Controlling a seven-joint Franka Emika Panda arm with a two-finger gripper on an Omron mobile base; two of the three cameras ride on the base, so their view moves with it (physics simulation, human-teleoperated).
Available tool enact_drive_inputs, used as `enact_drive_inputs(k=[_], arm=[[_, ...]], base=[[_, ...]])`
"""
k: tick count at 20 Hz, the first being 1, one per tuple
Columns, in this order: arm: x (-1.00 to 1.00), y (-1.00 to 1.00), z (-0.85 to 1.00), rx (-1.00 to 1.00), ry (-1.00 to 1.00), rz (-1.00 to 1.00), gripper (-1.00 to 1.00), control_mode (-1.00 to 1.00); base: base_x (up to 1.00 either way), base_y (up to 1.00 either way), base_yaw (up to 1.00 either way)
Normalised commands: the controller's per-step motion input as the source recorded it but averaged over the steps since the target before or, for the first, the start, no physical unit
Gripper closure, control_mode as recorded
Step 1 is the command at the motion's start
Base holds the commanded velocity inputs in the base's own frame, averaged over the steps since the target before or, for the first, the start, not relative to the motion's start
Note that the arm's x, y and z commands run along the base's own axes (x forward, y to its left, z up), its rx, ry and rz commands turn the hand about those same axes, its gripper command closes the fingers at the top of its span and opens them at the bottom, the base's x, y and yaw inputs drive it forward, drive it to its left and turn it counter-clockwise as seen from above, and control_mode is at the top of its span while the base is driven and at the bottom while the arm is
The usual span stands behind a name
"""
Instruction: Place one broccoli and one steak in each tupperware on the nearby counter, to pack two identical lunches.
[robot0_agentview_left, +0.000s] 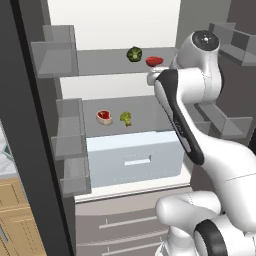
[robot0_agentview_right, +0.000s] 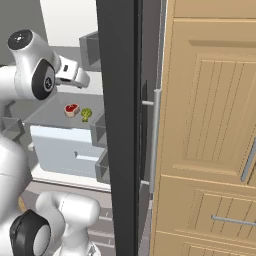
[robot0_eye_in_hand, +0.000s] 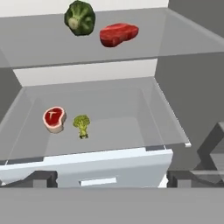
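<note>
In an open fridge, a dark green broccoli (robot0_agentview_left: 134, 54) (robot0_eye_in_hand: 80, 18) and a red steak (robot0_agentview_left: 154, 61) (robot0_eye_in_hand: 119, 34) lie side by side on the upper shelf. A second steak (robot0_agentview_left: 104, 117) (robot0_agentview_right: 71, 110) (robot0_eye_in_hand: 54, 119) and a smaller broccoli (robot0_agentview_left: 125, 118) (robot0_agentview_right: 86, 114) (robot0_eye_in_hand: 82, 125) rest on the lower glass shelf. My gripper (robot0_eye_in_hand: 113, 178) is open and empty, held in front of the fridge at upper-shelf height and looking down over the lower shelf. A sliver of the marbled counter (robot0_agentview_left: 4, 159) shows at far left. The edge of a tupperware is in view on it.
A white drawer (robot0_agentview_left: 132, 160) (robot0_eye_in_hand: 87, 170) sits under the lower shelf. Grey door bins (robot0_agentview_left: 55, 50) line the left fridge door and others (robot0_agentview_left: 235, 45) the right one. A dark door edge (robot0_agentview_right: 120, 125) and a tall wooden cabinet (robot0_agentview_right: 210, 125) stand to the right.
</note>
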Motion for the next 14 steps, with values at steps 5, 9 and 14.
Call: enact_drive_inputs(k=[5, 9, 14], arm=[[0.27, 0.00, 0.00, 0.00, 0.00, -0.08, -1.00, -1.00], [0.32, 0.00, 0.00, 0.00, -0.02, -0.07, -1.00, -1.00], [0.29, 0.00, 0.00, 0.00, -0.07, -0.03, -1.00, -1.00]], base=[[0.00, 0.00, 0.00], [0.00, 0.00, 0.00], [0.00, 0.00, 0.00]])
